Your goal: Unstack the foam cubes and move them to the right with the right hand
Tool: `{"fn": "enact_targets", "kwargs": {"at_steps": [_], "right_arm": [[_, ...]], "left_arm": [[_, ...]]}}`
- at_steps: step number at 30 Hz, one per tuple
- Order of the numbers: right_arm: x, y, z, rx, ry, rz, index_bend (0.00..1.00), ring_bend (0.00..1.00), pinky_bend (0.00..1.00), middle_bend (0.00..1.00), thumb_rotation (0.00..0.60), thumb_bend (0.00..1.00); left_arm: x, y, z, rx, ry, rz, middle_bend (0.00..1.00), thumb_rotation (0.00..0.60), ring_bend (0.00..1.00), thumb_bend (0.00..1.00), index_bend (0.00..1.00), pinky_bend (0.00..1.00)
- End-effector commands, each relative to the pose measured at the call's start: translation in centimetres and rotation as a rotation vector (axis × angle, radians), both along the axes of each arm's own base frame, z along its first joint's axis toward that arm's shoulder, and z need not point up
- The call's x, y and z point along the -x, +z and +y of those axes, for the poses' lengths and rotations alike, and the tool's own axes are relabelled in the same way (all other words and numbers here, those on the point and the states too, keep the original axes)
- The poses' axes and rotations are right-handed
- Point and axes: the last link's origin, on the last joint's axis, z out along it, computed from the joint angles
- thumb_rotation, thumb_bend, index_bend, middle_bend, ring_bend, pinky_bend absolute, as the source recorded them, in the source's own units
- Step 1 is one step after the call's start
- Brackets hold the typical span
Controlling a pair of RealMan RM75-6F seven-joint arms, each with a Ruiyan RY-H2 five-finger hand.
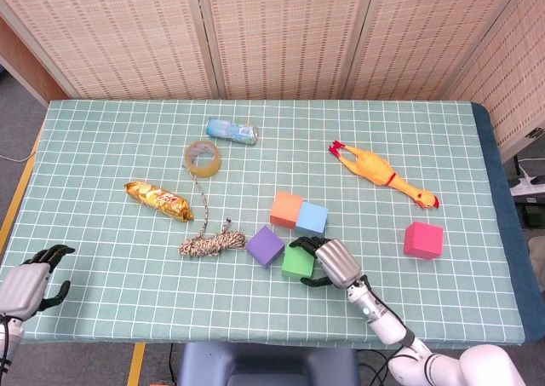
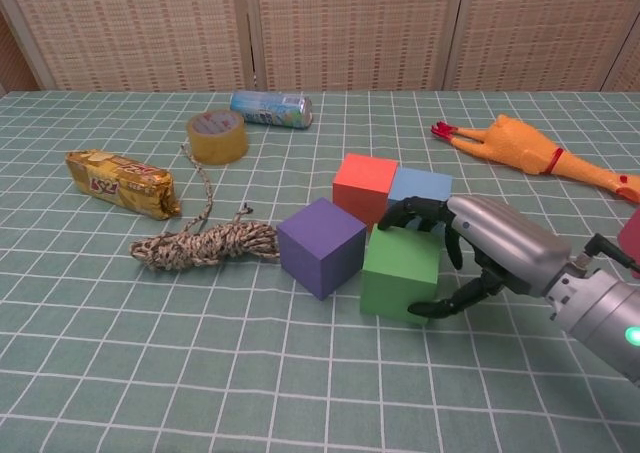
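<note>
**Q:** What is the setting?

**A:** A table (image 1: 102, 139) under a green cloth with a white grid, backed by woven wicker screens (image 1: 281, 37). Grey floor shows at its left.

**Q:** Where are the foam cubes?

**A:** Take the green cube (image 2: 400, 271) as landmark. The purple cube (image 2: 320, 245) touches its left side. The orange cube (image 2: 364, 185) and blue cube (image 2: 420, 189) sit just behind it. A pink cube (image 1: 423, 239) lies well to its right, cut off in the chest view.

**Q:** The hands?

**A:** The right hand (image 2: 478, 245) grips the green cube, fingers (image 2: 410, 213) over its top rear edge, thumb at its front face. The left hand (image 1: 30, 277) hovers at the table's near left corner, fingers loosely curled, holding nothing.

**Q:** Any readable writing?

**A:** None. Print on the gold snack packet (image 2: 120, 183) and the blue can (image 2: 270, 109), both far left of the green cube, is too small.
</note>
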Motion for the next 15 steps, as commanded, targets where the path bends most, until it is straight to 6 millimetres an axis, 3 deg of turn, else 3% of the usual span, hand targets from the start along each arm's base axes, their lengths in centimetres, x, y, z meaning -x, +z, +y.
{"fn": "enact_targets", "kwargs": {"at_steps": [1,6,11,15], "right_arm": [[0.2,0.5,-0.1,0.082,0.015,-0.042,0.63,0.63,0.83,0.6,0.6,0.1],[1.7,2.6,0.1,0.107,0.029,-0.002,0.64,0.64,0.84,0.61,0.6,0.11],[4.3,6.7,1.5,0.115,0.012,0.164,0.64,0.64,0.84,0.61,0.6,0.11],[4.7,7.8,2.1,0.106,-0.008,0.191,0.64,0.64,0.84,0.61,0.6,0.11]], "left_arm": [[0.0,0.0,0.0,0.001,-0.001,0.0,0.17,0.6,0.19,0.46,0.21,0.37],[0.0,0.0,0.0,-0.001,-0.001,-0.002,0.17,0.6,0.19,0.46,0.21,0.37],[0.0,0.0,0.0,-0.005,0.001,-0.003,0.17,0.6,0.19,0.46,0.21,0.37],[-0.1,0.0,0.0,-0.002,0.001,-0.001,0.17,0.6,0.19,0.46,0.21,0.37]]}}
